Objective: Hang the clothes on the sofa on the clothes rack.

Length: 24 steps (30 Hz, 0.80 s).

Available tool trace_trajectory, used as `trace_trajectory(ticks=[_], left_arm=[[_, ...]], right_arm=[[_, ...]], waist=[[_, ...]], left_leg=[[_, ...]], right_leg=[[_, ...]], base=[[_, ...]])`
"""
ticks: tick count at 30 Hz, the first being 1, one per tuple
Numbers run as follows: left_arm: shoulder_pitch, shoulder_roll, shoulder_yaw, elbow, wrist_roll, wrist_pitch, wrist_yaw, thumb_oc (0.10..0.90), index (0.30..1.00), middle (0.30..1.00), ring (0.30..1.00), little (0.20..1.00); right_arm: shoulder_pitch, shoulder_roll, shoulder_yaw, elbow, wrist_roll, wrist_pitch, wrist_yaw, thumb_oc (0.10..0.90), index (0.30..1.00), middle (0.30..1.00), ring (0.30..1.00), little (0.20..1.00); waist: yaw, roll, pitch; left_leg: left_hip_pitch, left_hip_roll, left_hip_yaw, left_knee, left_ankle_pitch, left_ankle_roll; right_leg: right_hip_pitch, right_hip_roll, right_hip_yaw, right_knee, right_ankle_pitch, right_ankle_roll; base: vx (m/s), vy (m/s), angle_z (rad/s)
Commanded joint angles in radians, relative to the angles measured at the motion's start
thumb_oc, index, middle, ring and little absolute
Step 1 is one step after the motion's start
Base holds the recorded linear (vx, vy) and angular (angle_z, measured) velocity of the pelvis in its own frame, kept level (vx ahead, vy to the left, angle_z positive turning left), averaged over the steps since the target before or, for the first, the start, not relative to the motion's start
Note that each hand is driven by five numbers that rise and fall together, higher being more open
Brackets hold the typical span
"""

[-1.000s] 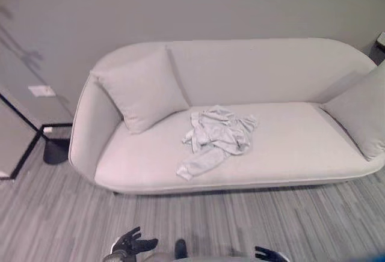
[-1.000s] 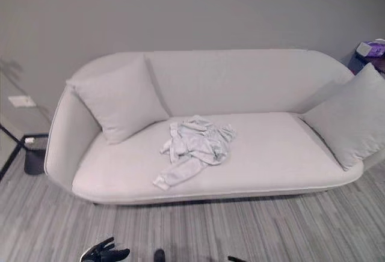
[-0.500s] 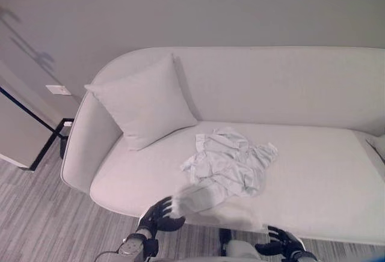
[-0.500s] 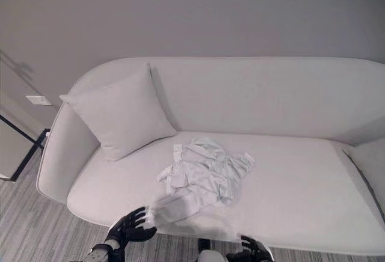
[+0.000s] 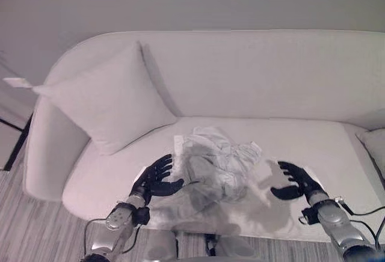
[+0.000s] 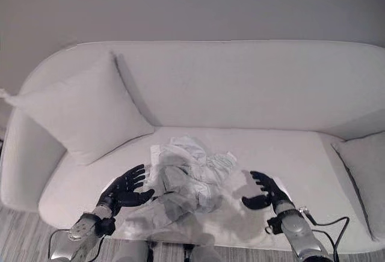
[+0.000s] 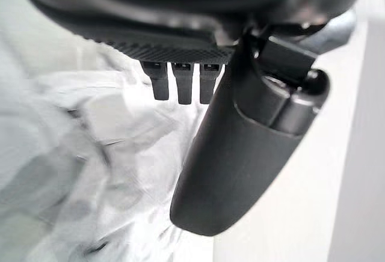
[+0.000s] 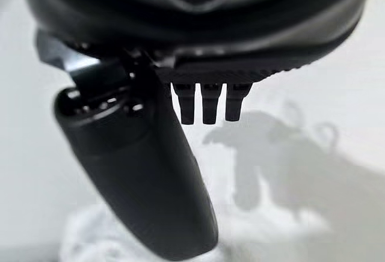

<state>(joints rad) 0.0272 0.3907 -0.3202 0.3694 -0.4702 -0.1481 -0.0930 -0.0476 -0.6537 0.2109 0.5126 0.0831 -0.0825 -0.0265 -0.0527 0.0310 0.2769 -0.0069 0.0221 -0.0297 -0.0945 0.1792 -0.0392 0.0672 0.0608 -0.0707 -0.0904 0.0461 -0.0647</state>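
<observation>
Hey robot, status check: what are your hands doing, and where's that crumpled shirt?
Left hand open, right hand open, flanking the clothes. Clothes crumpled on sofa seat, ungrasped. Nothing in the way.

We see a pale off-white sofa (image 5: 289,82), plain, no pattern. The cushion (image 5: 105,103) on it is the same off-white. The crumpled clothes (image 5: 213,166) are light grey-white with darker grey folds. Both hands are black: left hand (image 5: 155,178), right hand (image 5: 295,181). Wall (image 5: 180,0) is plain grey. Floor (image 5: 18,226) is grey with fine stripes.
</observation>
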Motion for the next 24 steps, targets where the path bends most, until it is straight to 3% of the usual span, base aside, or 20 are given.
trace_trajectory(ticks=[1,11,19,24], left_arm=[[-0.073,0.042,0.047,-0.076,-0.038,-0.107,0.021,0.800,0.900,0.900,0.900,0.900],[-0.158,0.092,0.051,-0.127,-0.022,-0.121,0.031,0.800,0.900,0.900,0.900,0.900],[-0.331,0.115,0.021,-0.164,0.039,-0.128,0.072,0.800,0.900,0.900,0.900,0.900],[-0.396,0.141,0.009,-0.168,0.111,-0.118,0.084,0.800,0.900,0.900,0.900,0.900]], right_arm=[[-0.070,-0.011,0.047,-0.074,0.000,-0.077,-0.007,0.800,0.900,0.900,0.900,0.900],[-0.104,0.046,0.122,-0.183,-0.025,-0.072,0.037,0.800,0.900,0.900,0.900,0.900],[-0.123,0.110,0.211,-0.216,-0.190,-0.028,0.055,0.800,0.900,0.900,0.900,0.900],[-0.091,0.149,0.260,-0.206,-0.294,-0.012,0.079,0.800,0.900,0.900,0.900,0.900]], waist=[[0.053,-0.035,-0.059],[0.064,-0.052,-0.066],[0.054,-0.078,-0.006],[0.063,-0.072,0.014]], left_leg=[[-0.028,-0.024,0.017,0.007,-0.129,-0.010],[0.001,-0.044,0.049,0.007,-0.162,0.007],[-0.019,-0.048,0.109,0.007,-0.175,0.034],[-0.021,-0.011,0.144,0.007,-0.178,0.033]], right_leg=[[-0.041,-0.131,0.011,0.003,-0.010,0.189],[-0.046,-0.172,0.022,0.003,0.016,0.225],[-0.132,-0.202,0.034,0.062,0.068,0.263],[-0.138,-0.256,-0.049,0.146,0.054,0.254]], base=[[0.04,0.192,-0.05],[0.01,0.097,-0.06],[-0.10,0.070,-0.25],[-0.06,-0.020,-0.46]])
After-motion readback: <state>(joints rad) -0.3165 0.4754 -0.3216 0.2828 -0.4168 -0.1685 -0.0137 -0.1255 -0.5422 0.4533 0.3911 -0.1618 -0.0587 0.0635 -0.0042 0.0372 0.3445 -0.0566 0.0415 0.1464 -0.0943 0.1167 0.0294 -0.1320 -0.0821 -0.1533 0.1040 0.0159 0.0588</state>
